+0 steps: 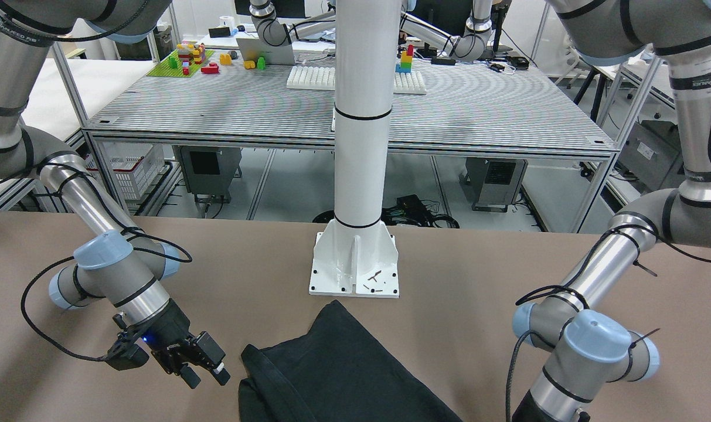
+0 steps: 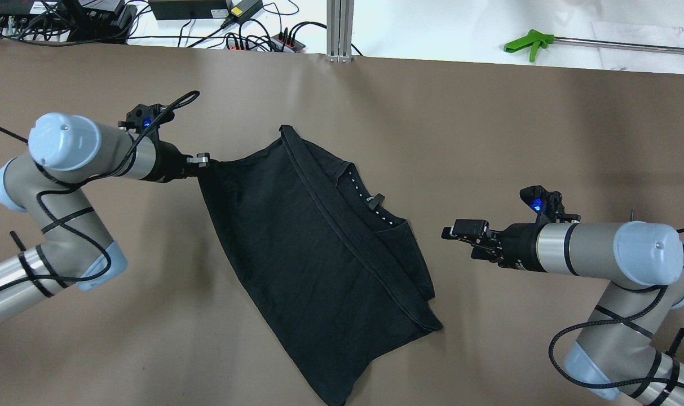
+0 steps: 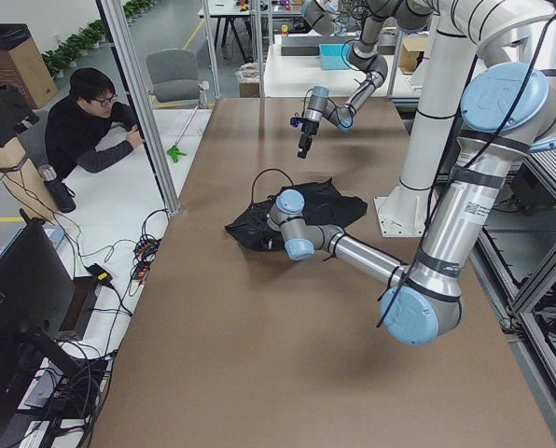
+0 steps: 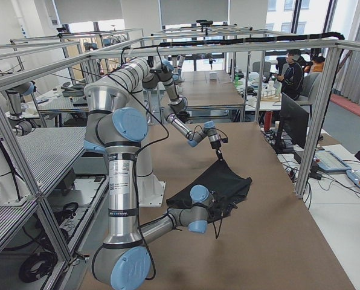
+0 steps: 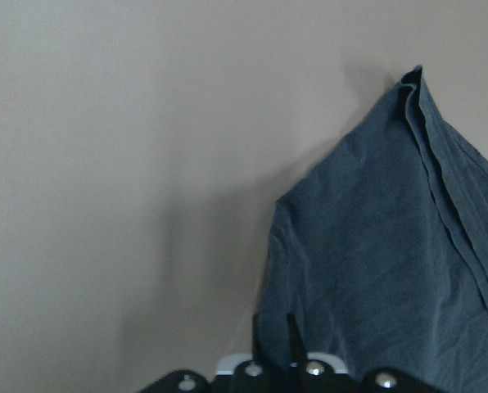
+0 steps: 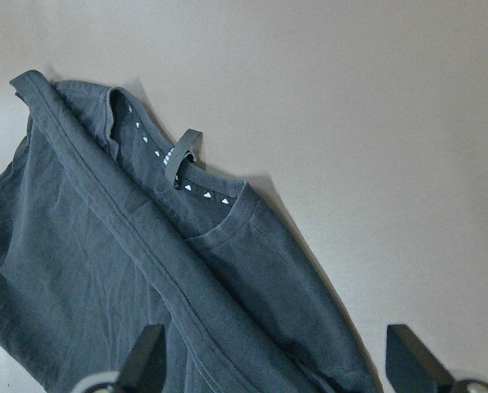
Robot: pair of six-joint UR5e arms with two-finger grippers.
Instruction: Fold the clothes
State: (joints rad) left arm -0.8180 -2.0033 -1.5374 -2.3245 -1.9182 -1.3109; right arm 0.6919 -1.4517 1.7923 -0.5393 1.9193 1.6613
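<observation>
Folding is looking only part done, judging from the overhead view. The plain black soft fabric garment [image 2: 296,248] is lying askew in the middle of the brown tabletop [image 2: 516,124]. One long layer is turned over along a hemmed band, and the neckline with its small white marks is showing on the right side. Squaring up and the further folds are, I judge, yet to come. The left tool [image 2: 202,160] is reaching in from the left on a low forearm. It is clamping the garment's far left corner and drawing that edge taut. The right tool [image 2: 459,230] is hovering to the right of the garment, apart from it and pointing towards the collar.

From the front-facing camera, the right tool [image 1: 207,376] is tilting down at the view's left, near the garment [image 1: 343,369]. Its two fingers are parted with nothing between them. The left tool is falling below the frame.

In the left side view, the near arm is stretching low across the tabletop to the garment [image 3: 329,201]. The far arm is hanging its tool above bare surface.

In the right side view, the far arm is holding the pinched corner up, so the garment [image 4: 222,181] is rising to a peak.

The left wrist camera is showing fabric [image 5: 375,270] running right up to the finger bases. The right wrist camera is showing both fingers [image 6: 142,364] spread wide near the collar, gripping nothing.
</observation>
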